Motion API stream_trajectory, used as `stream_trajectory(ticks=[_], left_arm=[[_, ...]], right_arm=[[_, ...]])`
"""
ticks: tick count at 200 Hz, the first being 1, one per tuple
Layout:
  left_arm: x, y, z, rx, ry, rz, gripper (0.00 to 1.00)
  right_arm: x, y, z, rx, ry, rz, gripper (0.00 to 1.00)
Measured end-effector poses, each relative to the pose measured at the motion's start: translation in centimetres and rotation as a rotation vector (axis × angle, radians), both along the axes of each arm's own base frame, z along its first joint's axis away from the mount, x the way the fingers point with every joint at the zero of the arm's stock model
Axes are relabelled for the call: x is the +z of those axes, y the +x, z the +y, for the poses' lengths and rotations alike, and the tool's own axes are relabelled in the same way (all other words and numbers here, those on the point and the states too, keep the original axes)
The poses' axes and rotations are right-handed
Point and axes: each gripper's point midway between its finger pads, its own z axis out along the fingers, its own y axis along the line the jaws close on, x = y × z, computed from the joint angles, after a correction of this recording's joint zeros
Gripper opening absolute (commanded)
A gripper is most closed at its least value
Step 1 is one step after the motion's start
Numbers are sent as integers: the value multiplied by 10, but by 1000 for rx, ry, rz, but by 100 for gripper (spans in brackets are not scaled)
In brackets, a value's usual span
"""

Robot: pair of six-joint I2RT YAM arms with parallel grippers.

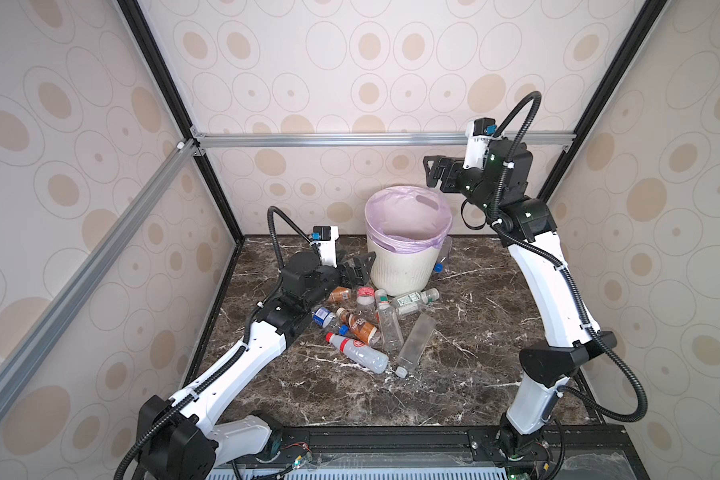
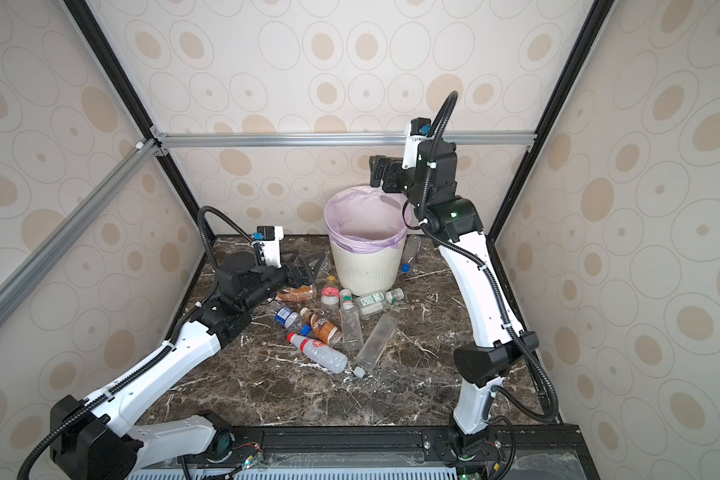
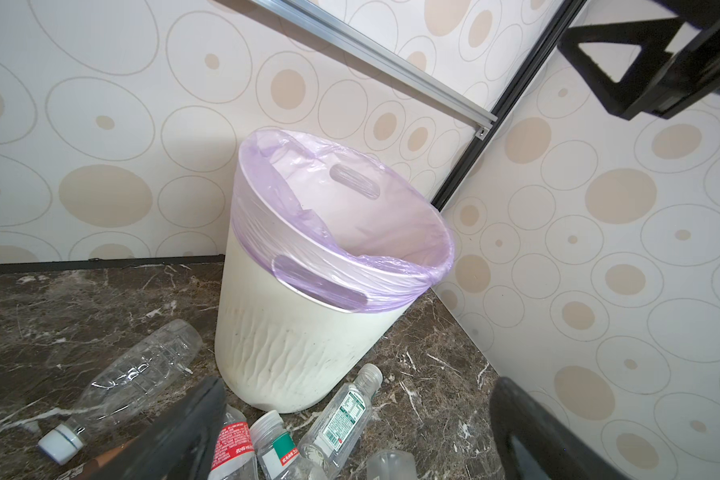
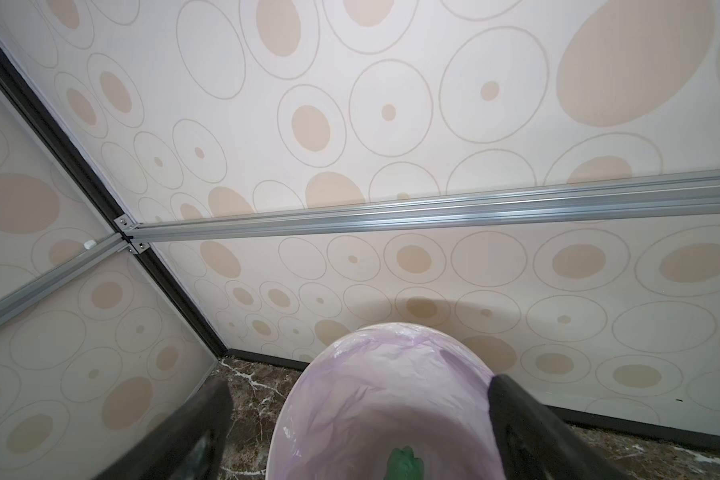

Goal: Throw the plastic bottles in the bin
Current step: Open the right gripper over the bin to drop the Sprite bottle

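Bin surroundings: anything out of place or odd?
One clear blue-capped bottle lies apart from the bottle pile, tucked beside the bin on its right in both top views, near the back wall. Bin upright; no spill visible.

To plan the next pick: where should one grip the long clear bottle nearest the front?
Probably mid-body, from above, jaws across its width: the long clear bottle lies flat, straight-sided, with bare table on its right in a top view.

Both top views are looking down from high in front over the whole desk [image 1: 454, 395]; both wrist cameras are facing the bin [image 3: 300, 353] closely.
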Motion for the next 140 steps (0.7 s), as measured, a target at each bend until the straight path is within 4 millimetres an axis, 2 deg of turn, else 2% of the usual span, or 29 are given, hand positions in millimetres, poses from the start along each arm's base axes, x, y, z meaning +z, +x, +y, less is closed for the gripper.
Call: stream_trajectory(ticks=[32,75,105,140], left_arm=[[-6,-1,3,12,13,21,99],[-37,11,7,64,94,140,99],[-57,17,14,105,147,212,99],[-63,25,30,146,168,260,99]], right_arm=[[-14,4,1,-4,-16,30,99],[-55,0,-4,-18,-81,121,99],[-69,-15,-13,-28,-124,148,99],[-84,-40,-32,-50,-149,175,99]])
